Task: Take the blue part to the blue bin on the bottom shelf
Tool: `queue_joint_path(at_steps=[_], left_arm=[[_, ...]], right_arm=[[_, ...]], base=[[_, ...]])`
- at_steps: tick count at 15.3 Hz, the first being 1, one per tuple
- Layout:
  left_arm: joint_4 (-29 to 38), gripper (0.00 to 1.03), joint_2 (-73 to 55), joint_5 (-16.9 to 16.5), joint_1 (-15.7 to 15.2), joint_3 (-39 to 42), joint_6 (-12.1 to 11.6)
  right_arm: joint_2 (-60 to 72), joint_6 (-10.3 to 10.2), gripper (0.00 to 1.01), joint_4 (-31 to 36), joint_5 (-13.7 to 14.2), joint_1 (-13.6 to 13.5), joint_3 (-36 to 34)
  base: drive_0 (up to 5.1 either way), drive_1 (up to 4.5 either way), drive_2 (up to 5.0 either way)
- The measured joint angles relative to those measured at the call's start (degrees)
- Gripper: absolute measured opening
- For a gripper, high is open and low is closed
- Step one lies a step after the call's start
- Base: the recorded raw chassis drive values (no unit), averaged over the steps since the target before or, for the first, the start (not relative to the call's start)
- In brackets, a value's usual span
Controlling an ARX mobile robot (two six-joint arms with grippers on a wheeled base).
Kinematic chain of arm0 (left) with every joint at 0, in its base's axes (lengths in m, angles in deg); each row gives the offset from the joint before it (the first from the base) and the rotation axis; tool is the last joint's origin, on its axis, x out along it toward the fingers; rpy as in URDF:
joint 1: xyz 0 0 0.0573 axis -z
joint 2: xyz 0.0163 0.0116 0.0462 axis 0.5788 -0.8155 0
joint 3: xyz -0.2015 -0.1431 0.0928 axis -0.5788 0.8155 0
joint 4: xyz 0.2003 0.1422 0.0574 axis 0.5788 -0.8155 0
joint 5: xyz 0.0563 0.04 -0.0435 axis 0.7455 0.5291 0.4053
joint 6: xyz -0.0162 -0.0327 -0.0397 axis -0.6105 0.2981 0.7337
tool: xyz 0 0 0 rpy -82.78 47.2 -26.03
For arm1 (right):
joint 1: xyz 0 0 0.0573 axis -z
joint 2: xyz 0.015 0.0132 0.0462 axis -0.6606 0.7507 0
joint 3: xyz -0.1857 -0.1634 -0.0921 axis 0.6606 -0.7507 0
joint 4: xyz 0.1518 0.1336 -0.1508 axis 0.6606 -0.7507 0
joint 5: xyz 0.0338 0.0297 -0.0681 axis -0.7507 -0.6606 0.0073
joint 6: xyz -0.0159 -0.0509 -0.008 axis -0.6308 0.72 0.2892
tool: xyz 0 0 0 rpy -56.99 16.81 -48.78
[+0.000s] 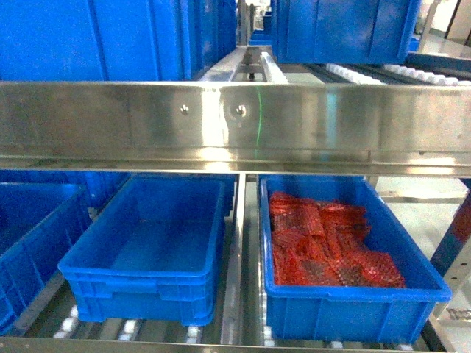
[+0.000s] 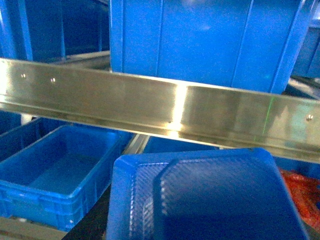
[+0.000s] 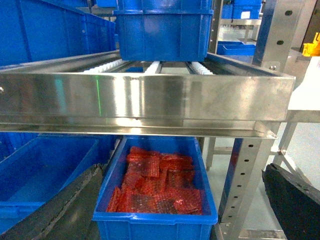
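Blue part [image 2: 210, 200]: seen only in left wrist view, close under the camera, a flat ribbed tray-like piece filling the lower frame, in front of and below the steel front rail [image 2: 165, 107]. Not in any bin.

Left pincer: gripping the part.

Right pincer [image 3: 182, 170]: dark fingers [image 3: 65, 205] spread wide at both lower corners, nothing between them.

Bottom shelf [image 1: 237, 294]: white rollers visible at front edge. Empty blue bin [image 1: 147, 250] left of centre rail. Second bin [image 1: 353, 301] right of it, holding red mesh packets [image 1: 324, 243]. Further bin [image 1: 29, 235] at far left.

Upper tier: large blue bins [image 1: 96, 37] standing on rollers.
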Motion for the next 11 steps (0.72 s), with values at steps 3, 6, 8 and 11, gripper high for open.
queue_joint_path(at_steps=[3, 6, 8, 11], left_arm=[[0.0, 0.43, -0.02, 0.02, 0.0, 0.0, -0.02], [0.02, 0.43, -0.02, 0.0, 0.0, 0.0, -0.02], [-0.02, 0.43, -0.02, 0.0, 0.0, 0.0, -0.02], [0.02, 0.43, -0.02, 0.0, 0.0, 0.0, -0.02]], right_arm=[[0.0, 0.02, 0.98, -0.04, 0.09, 0.0, 0.0], [0.0, 0.0, 0.98, 0.02, 0.07, 0.0, 0.0], [0.0, 0.0, 0.98, -0.04, 0.04, 0.0, 0.0], [0.0, -0.02, 0.98, -0.04, 0.07, 0.0, 0.0]], base=[[0.0, 0.0, 0.0], [0.0, 0.0, 0.0], [0.0, 0.0, 0.0], [0.0, 0.0, 0.0]])
